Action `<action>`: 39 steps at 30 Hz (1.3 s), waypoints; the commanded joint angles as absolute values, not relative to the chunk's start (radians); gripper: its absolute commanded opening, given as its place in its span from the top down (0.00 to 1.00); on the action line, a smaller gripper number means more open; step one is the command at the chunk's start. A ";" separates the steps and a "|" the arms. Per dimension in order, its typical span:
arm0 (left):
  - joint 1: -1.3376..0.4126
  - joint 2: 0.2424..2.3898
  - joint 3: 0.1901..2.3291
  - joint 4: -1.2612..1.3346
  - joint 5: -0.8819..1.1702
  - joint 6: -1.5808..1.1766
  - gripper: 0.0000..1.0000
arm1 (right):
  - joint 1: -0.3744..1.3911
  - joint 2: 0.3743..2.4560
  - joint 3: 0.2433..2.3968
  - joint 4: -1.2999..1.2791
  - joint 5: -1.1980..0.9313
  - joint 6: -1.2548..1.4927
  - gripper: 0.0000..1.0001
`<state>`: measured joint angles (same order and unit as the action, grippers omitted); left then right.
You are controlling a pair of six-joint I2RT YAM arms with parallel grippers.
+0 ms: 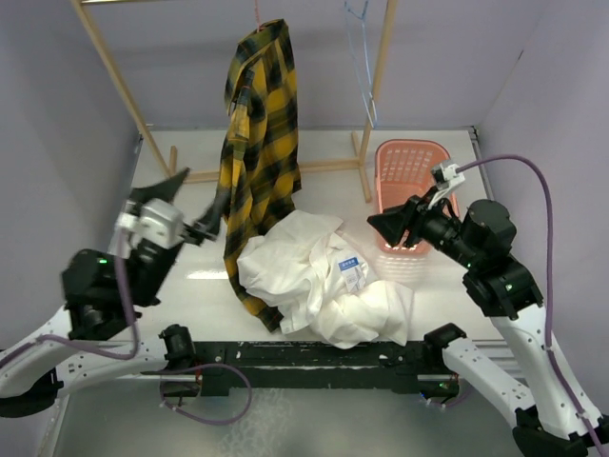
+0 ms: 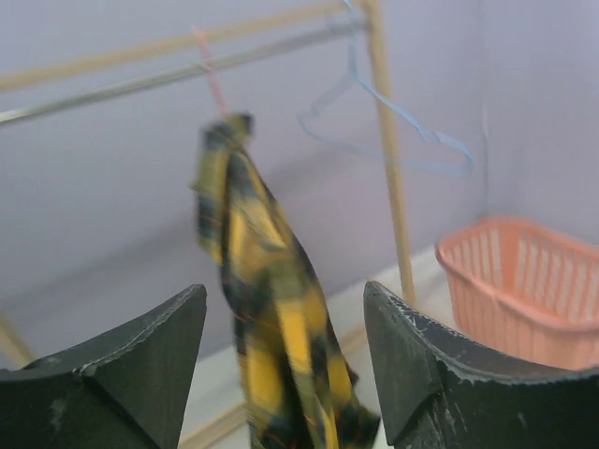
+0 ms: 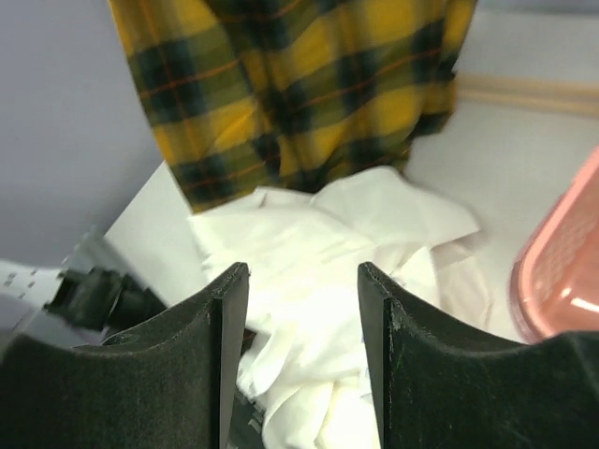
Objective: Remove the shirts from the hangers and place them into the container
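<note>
The yellow-and-black plaid shirt (image 1: 259,143) hangs bunched from the pink-red hanger (image 1: 257,13) on the rack, and its hem reaches the table. The white shirt (image 1: 324,276) lies off its hanger in a crumpled heap at the table's front, label up. The bare light blue hanger (image 1: 362,57) hangs at the rack's right end. The salmon container (image 1: 411,176) stands at the right rear. My left gripper (image 1: 205,202) is open just left of the plaid shirt (image 2: 253,281), which shows between its fingers untouched. My right gripper (image 1: 381,224) is open above the white shirt (image 3: 328,243), holding nothing.
The wooden rack has slanted poles (image 1: 114,76) on the left and an upright post (image 1: 379,86) next to the container, with a foot bar (image 1: 324,167) across the table. Purple-grey walls close in three sides. The white shirt reaches the front rail (image 1: 304,357).
</note>
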<state>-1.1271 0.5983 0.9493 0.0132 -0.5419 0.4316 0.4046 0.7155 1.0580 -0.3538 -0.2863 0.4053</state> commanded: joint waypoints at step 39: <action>-0.061 1.419 1.998 -0.471 0.218 -0.241 0.33 | 0.679 1.399 1.956 -0.642 -0.106 0.276 0.46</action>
<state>-0.3058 1.4910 2.1773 -0.4805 -0.0792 0.0574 0.6785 1.4166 1.8748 -0.6540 -0.1211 0.3008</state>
